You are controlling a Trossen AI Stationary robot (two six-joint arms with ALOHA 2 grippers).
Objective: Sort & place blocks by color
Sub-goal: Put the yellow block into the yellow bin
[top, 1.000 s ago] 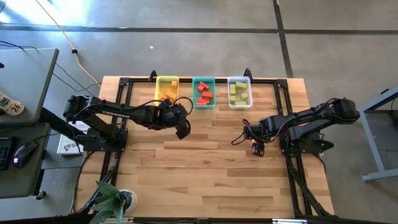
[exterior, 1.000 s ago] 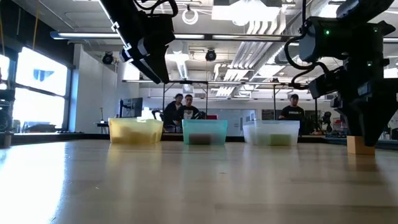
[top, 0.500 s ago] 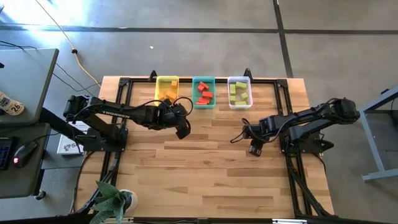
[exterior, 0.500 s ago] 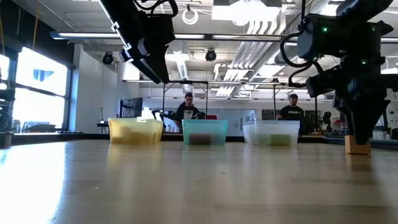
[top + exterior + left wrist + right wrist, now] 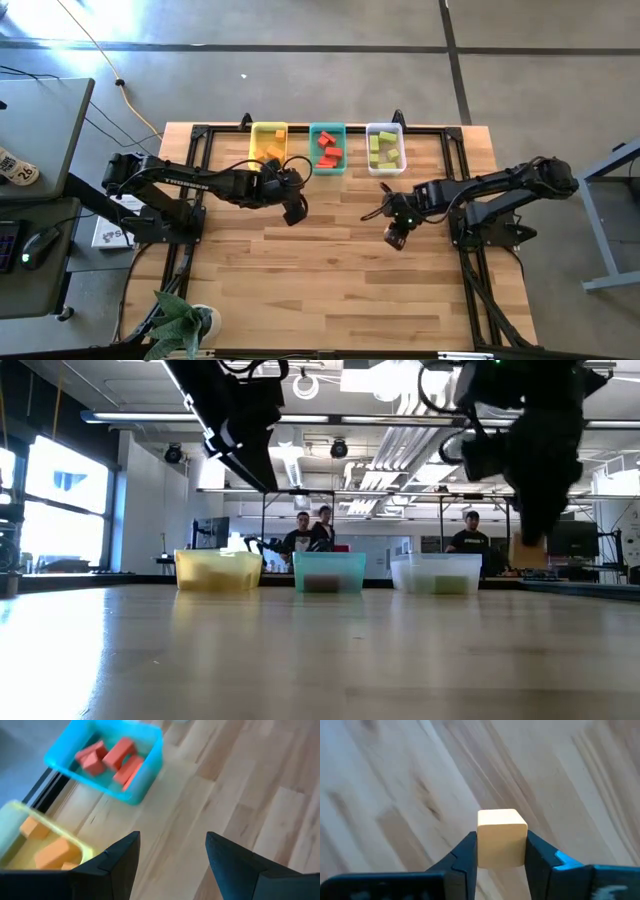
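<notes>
The right gripper [image 5: 501, 851] pinches an orange block between its two dark fingers [image 5: 464, 855], one pressed flat on each side face. The block has smooth faces and softly rounded edges, and in the low view it hangs clear above the tabletop [image 5: 320, 650]. From above, this gripper [image 5: 396, 236] sits over the middle-right of the table, in front of the clear bin [image 5: 385, 148] and well apart from it.

The table is light butcher-block wood laid in long planks with visible grain, framed by black rails. Along its far edge three small rectangular plastic bins stand side by side: a yellow bin [image 5: 268, 142] with orange blocks [image 5: 58, 852], a teal bin [image 5: 145, 760] with red blocks [image 5: 119, 751], and the clear one with light green blocks [image 5: 384, 152].

The left gripper [image 5: 292, 210] hovers just in front of the yellow and teal bins, its fingers [image 5: 117, 860] spread apart with nothing between them.

A potted plant [image 5: 180, 322] sits at the table's near-left corner. In the low view, people [image 5: 310, 538] stand in the room behind the bins.
</notes>
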